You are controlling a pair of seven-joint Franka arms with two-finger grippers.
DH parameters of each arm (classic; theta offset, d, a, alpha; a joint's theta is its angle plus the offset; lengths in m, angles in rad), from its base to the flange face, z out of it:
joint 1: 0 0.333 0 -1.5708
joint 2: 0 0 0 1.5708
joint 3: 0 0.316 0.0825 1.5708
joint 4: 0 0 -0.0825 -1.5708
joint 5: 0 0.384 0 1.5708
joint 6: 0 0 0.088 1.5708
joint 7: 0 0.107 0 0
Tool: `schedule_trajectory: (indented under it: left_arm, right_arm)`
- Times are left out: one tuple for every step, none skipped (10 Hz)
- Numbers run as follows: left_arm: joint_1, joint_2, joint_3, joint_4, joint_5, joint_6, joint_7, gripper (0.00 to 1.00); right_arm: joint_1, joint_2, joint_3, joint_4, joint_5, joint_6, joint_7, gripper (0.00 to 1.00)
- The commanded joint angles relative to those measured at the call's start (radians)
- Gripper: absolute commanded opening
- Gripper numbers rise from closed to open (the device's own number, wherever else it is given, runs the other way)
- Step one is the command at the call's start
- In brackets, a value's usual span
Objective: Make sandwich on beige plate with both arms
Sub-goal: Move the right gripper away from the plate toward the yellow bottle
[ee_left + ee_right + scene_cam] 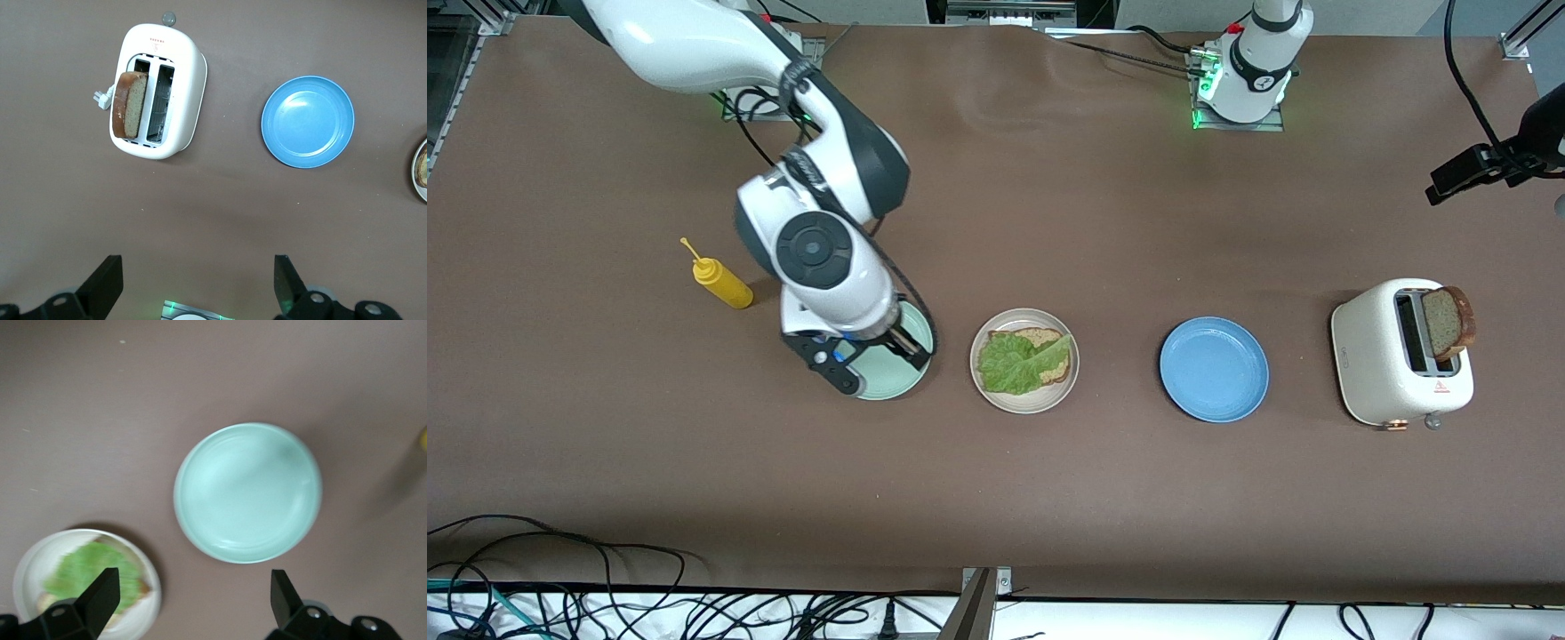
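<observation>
Beige plate (1024,402) mid-desk holds bread slice under lettuce (1014,363). Second slice (1448,322) waits in toaster (1396,356). Right pincer (852,356) wide, empty, over mint plate (889,378). Left pincer (199,283) wide, empty: pinch slice by crust, lift straight up

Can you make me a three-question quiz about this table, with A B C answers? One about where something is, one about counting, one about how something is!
1. Where is the lettuce?
A. on the bread on the beige plate
B. on the blue plate
C. in the toaster

2. How many plates are there?
A. two
B. three
C. four

3. How is the right end effector?
A. shut on bread
B. shut on the bottle
C. open, empty

Answers:
1 A, the leaf covers the slice there.
2 B: mint plate, beige, blue.
3 C, its fingers stand apart over the mint plate.
</observation>
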Motion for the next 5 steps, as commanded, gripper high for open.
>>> schedule_trajectory:
  left_arm:
    - [0.010, 0.000, -0.004, 0.011, -0.022, -0.014, 0.004, 1.00]
    - [0.011, 0.000, -0.003, 0.010, -0.022, -0.014, 0.004, 1.00]
    - [0.015, 0.000, -0.003, 0.010, -0.022, -0.016, 0.004, 1.00]
    - [0.015, 0.000, -0.004, 0.010, -0.022, -0.014, 0.004, 1.00]
    - [0.013, 0.000, -0.004, 0.010, -0.022, -0.014, 0.004, 1.00]
  right_arm:
    - [-0.072, -0.079, 0.009, -0.025, -0.015, -0.127, -0.221, 1.00]
    - [-0.093, -0.105, 0.001, -0.027, -0.014, -0.174, -0.297, 1.00]
    - [-0.115, -0.134, -0.006, -0.035, -0.014, -0.223, -0.372, 1.00]
    - [-0.136, -0.174, -0.020, -0.073, -0.012, -0.245, -0.447, 1.00]
    - [-0.149, -0.229, -0.052, -0.131, -0.008, -0.242, -0.528, 1.00]
